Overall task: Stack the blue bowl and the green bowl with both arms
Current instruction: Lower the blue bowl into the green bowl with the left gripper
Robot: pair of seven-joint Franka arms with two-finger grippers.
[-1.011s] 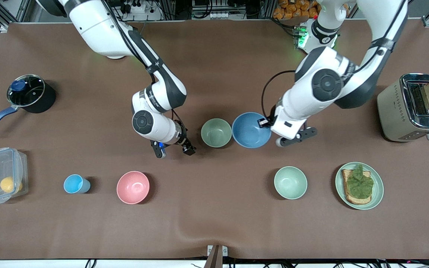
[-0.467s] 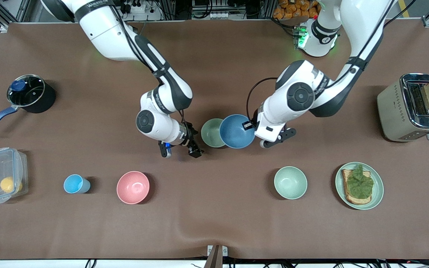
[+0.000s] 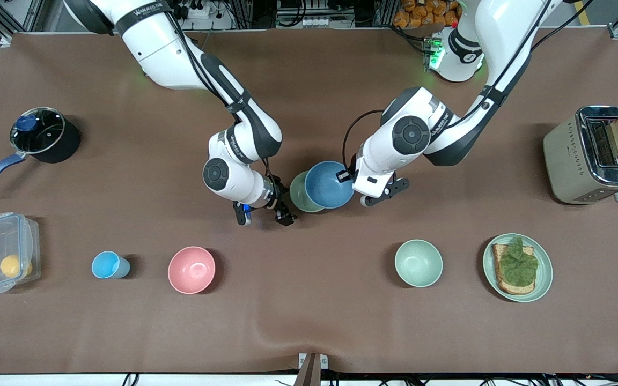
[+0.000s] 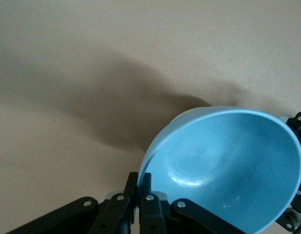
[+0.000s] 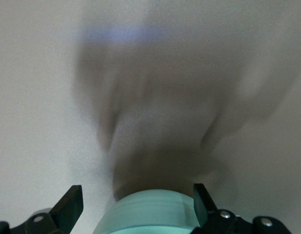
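Brown tabletop (image 3: 309,321) is lying bare across the strip nearest the front camera and between the two arm bases, so open room is being left there; the middle is crowded. From the front, the blue bowl (image 3: 326,185) is being carried in the air by the left gripper (image 3: 347,177), its rim overlapping the green bowl (image 3: 296,193), which is sitting on the table at about 8 o'clock of it. The right gripper (image 3: 265,213) is being held low at the green bowl's 8 o'clock. Compared with half a second ago, the blue bowl has been shifted farther over the green bowl, and the right gripper has been brought closer to it. A pink bowl (image 3: 191,269) and a mint bowl (image 3: 418,262) are lying nearer the camera, well apart.

From the left wrist, the blue bowl (image 4: 228,165) is being pinched at its rim between the pressed-together fingers (image 4: 139,195).

From the right wrist, the fingers (image 5: 72,204) are being kept spread wide, with the green bowl (image 5: 150,212) seen between them, untouched.
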